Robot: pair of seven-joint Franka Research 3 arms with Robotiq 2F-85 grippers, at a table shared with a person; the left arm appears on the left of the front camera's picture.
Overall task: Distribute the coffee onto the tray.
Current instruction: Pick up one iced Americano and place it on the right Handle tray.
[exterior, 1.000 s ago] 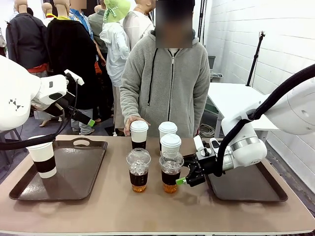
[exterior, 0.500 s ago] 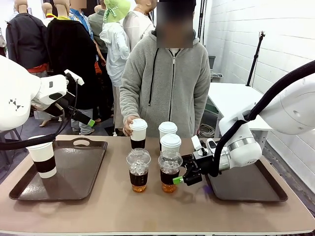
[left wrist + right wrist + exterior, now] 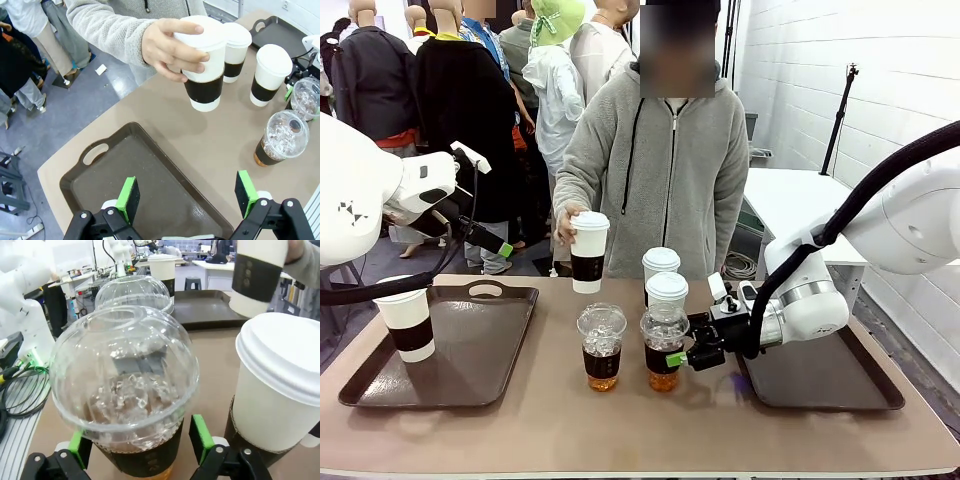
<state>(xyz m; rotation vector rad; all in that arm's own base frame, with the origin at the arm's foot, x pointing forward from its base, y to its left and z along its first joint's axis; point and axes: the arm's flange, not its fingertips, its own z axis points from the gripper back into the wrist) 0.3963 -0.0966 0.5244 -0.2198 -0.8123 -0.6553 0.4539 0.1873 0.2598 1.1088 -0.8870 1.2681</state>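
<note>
Found one white paper cup raised clear of the surface in the person's hand. A second earlier, recorded standing on the surface with the hand merely around it. Located now in the air just beyond the far right corner of the left tray, shifted toward that tray.

Found the left end effector hanging above the left tray, jaws spread wide, holding nothing. Noted no change of pose over the last second.

Noted a second paper cup already standing on the left tray at its near left corner.

Found the right end effector advanced leftward, toward the left tray, over the last second. Seen open, green pads straddling the sleeve of the right iced cup low down. Could not confirm pad contact. Located that cup on the surface well right of the left tray, beside the other iced cup, with two lidded paper cups just behind.

Noted the right tray farthest from the left tray, bare.

Judged from the above: hand-over of the lifted cup probably in preparation on the left-tray side, grasp of the iced cup about to close, five cups not yet distributed.
</note>
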